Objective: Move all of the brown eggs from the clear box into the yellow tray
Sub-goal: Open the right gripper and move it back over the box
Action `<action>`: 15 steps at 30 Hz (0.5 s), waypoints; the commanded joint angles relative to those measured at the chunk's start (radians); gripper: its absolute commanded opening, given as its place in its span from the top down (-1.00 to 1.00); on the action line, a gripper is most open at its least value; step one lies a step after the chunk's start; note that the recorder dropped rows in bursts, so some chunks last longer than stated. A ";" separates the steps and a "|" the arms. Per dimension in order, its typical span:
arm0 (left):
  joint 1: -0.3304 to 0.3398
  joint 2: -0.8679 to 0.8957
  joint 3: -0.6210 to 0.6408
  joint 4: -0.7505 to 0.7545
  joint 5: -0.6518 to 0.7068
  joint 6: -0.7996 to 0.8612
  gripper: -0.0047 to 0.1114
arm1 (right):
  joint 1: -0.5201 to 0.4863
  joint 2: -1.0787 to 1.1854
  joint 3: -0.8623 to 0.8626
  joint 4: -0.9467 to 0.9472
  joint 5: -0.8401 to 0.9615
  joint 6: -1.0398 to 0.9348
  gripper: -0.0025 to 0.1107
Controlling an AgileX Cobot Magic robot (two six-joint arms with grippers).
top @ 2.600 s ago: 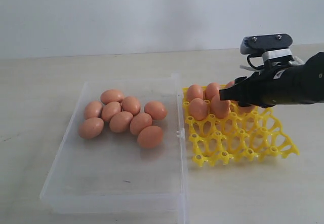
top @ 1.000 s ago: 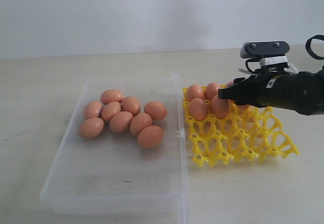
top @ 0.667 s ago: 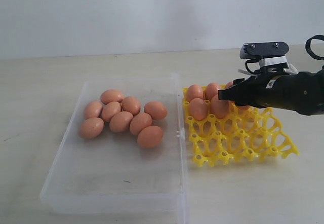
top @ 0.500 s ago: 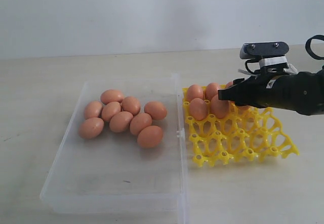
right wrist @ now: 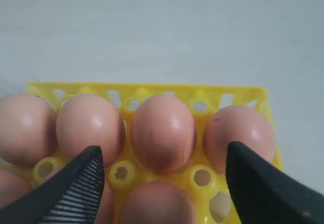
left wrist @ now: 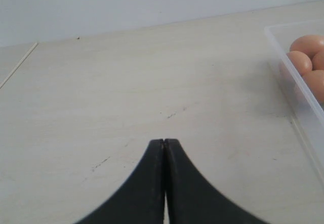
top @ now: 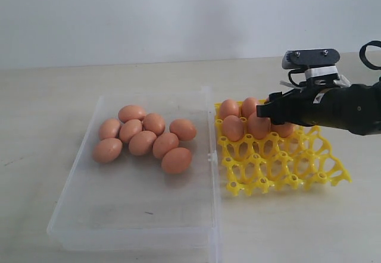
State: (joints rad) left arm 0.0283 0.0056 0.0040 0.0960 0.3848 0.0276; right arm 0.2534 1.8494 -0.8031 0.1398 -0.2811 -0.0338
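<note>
Right claw [top: 271, 113] jaws now standing wider than half second ago, spread about two-thirds apart. Just beneath claw, between parted fingers [right wrist: 76, 188], orange-brown oval egg [top: 283, 130] sitting in cup of bright yellow plastic lattice tray [top: 280, 168], centre-right of exterior frame. Other orange-brown eggs [top: 143, 143] clustering in upper-left part of shallow clear plastic box [top: 119, 209], well apart from claw. Left claw [left wrist: 164, 145] pressing shut over pale table [left wrist: 101, 82].
</note>
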 commanded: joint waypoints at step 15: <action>0.002 -0.006 -0.004 -0.001 -0.006 -0.005 0.92 | 0.354 -0.115 -0.562 0.077 0.983 -0.183 0.91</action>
State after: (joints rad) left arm 0.0283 0.0056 0.0040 0.0960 0.3848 0.0276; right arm 0.5659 1.6987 -1.2764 0.2039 0.6219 -0.1999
